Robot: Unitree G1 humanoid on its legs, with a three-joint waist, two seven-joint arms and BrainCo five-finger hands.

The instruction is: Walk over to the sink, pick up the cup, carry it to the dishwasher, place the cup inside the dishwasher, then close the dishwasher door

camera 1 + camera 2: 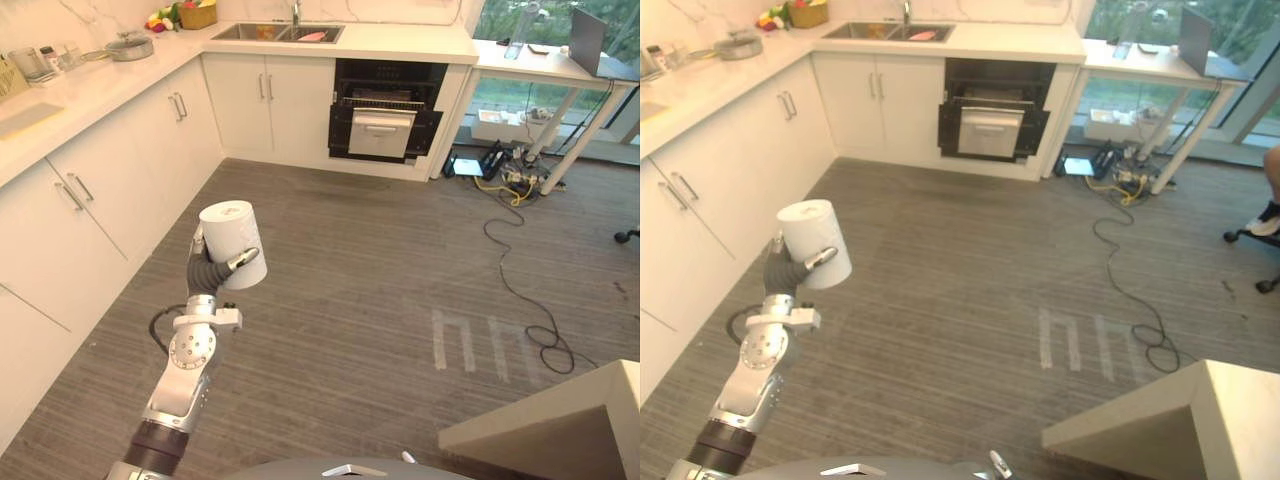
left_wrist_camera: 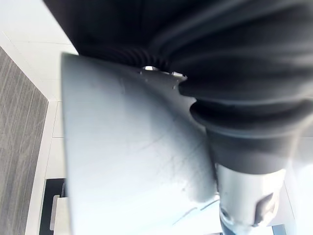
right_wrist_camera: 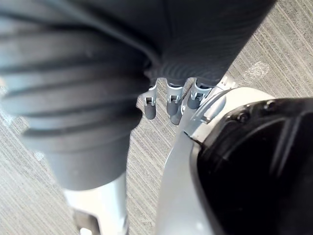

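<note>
The left hand point(image 1: 212, 268), fingers curled round the near-upright cup point(image 1: 232, 243), holds it left of centre at mid-height, the dishwasher point(image 1: 385, 120) lying well apart toward upper centre.

One cup point(image 1: 232, 243), one dishwasher point(image 1: 385, 125), one sink point(image 1: 278, 33), one laptop point(image 1: 587, 40), one pan point(image 1: 130, 47).

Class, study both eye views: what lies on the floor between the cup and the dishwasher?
Bare grey floor, seen in both eye views, stretches from the cup in the left hand to the dishwasher.
</note>
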